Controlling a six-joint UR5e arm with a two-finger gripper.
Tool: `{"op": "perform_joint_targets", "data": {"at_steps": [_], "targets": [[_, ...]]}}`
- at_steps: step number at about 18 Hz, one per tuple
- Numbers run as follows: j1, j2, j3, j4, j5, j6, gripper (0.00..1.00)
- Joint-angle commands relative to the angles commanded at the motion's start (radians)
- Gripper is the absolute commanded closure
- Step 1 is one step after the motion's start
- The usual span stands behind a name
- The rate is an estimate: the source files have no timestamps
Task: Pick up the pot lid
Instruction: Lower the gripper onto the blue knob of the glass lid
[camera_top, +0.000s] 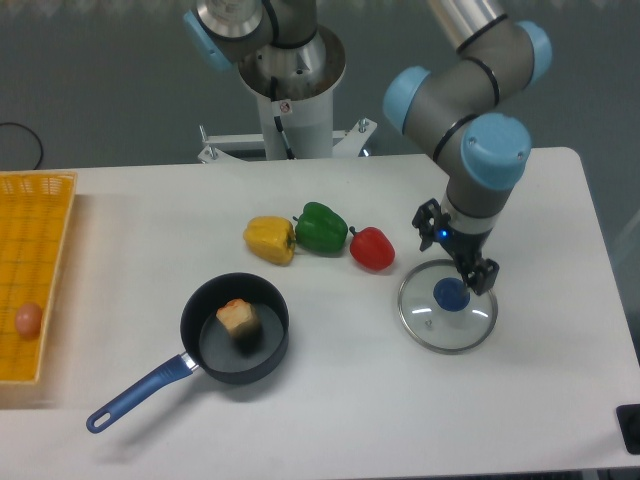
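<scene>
A glass pot lid (430, 322) with a metal rim and a blue knob (450, 293) lies flat on the white table at the right. My gripper (457, 258) hangs just above the knob, pointing down. It is open, with one finger (427, 220) toward the back left and the other finger (486, 275) over the lid's right side. Nothing is between the fingers. The gripper hides part of the lid's far edge.
A black saucepan (234, 328) with a blue handle holds a piece of food at front centre. Yellow (270, 240), green (321, 228) and red (372, 248) peppers lie in a row left of the lid. A yellow basket (30, 250) stands at the left edge.
</scene>
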Motion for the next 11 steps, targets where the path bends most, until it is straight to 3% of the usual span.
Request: {"op": "perform_joint_targets", "data": {"at_steps": [11], "targets": [[0.006,-0.028,-0.028,0.0,0.008,0.057,0.0]]}}
